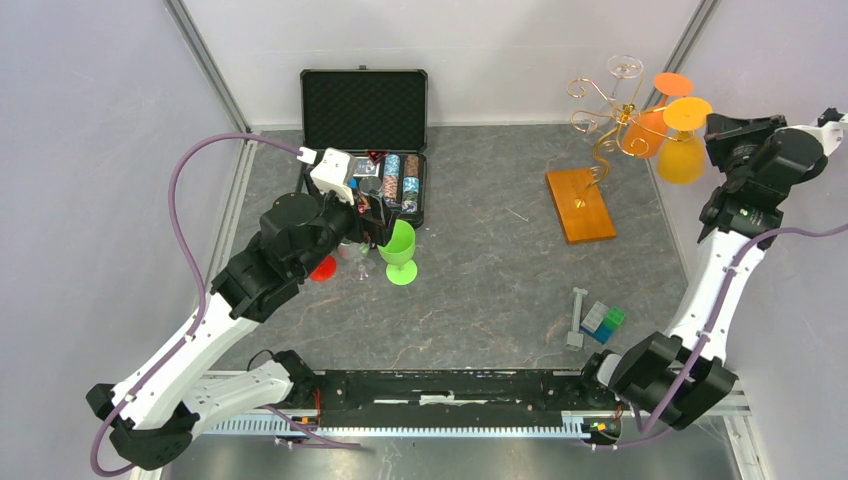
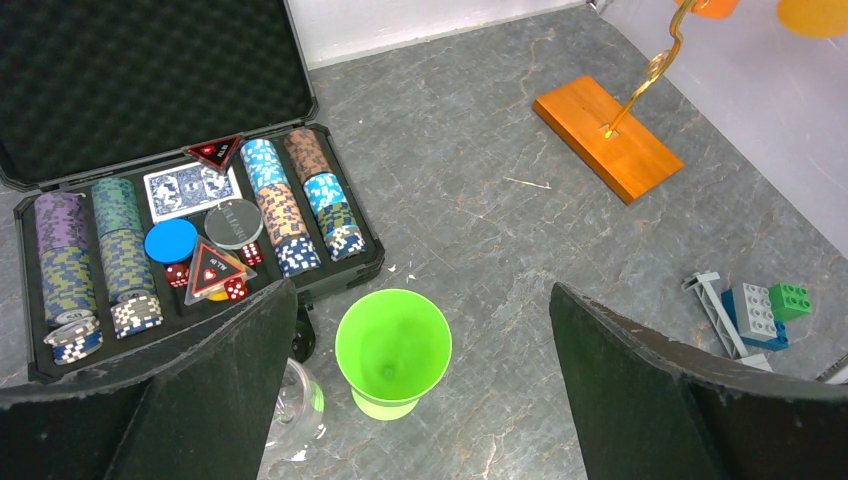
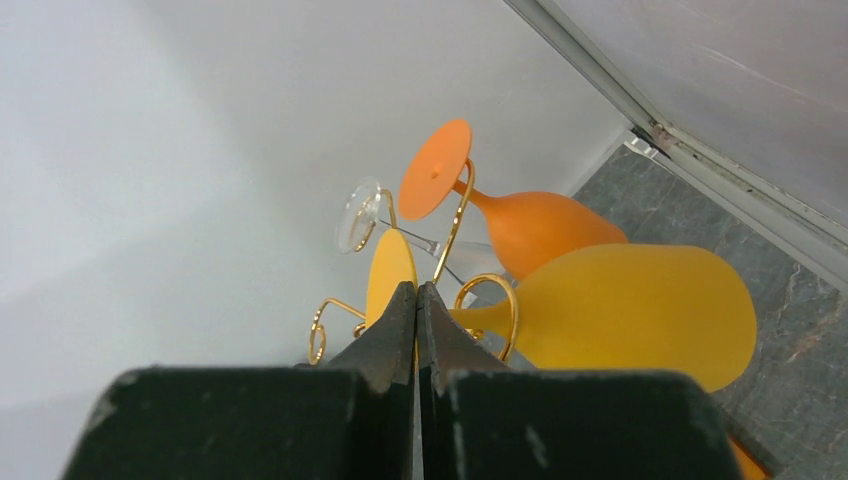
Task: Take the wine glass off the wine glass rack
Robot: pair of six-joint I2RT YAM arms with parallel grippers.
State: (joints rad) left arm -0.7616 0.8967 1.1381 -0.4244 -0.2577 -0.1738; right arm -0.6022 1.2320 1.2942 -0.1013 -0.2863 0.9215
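Yellow wine glass [image 3: 640,315] hangs from rack [image 1: 580,203], stem vertical, bowl down; right gripper [image 3: 417,300] pinched together, left gripper [image 2: 420,300] splayed

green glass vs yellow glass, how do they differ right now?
Support: the green glass stands on the table; the yellow glass hangs from the wine glass rack. Pose: green glass mouth up, yellow glass bowl down. Shared: both are coloured stemmed glasses.
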